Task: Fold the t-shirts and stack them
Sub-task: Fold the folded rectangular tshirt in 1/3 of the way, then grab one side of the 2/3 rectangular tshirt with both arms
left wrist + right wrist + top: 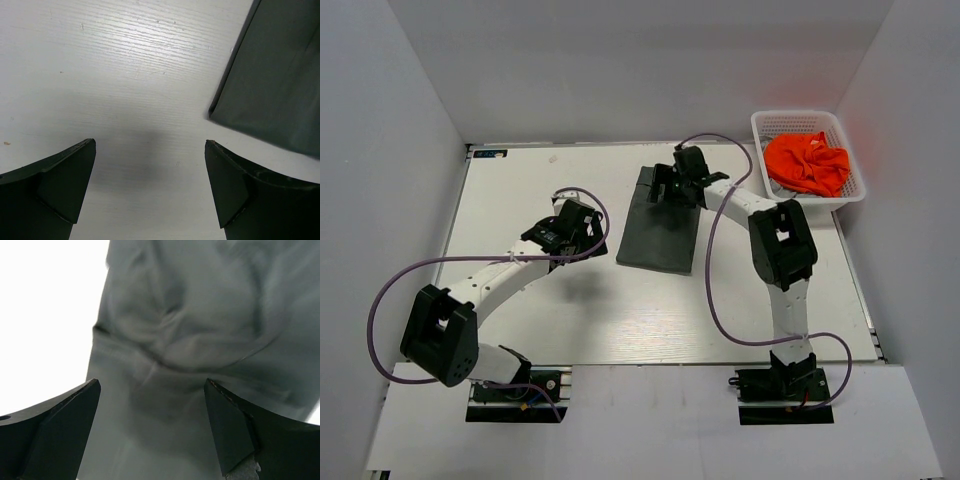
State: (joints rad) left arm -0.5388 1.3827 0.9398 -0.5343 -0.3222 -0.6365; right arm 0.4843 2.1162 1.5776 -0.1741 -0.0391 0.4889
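Observation:
The dark olive-grey t-shirt (658,228) lies folded into a narrow rectangle on the white table. My right gripper (667,186) is open just above its far end; the right wrist view shows wrinkled grey fabric (200,315) under the spread fingers, gripper (152,405). My left gripper (592,232) is open and empty over bare table left of the shirt; the left wrist view shows the shirt's corner (275,85) ahead and to the right of the gripper (150,165). The bright orange t-shirt (807,163) lies crumpled in the basket.
A white plastic lattice basket (763,128) stands at the table's back right corner. Grey walls close in the table on three sides. Purple cables loop from both arms over the table (520,190).

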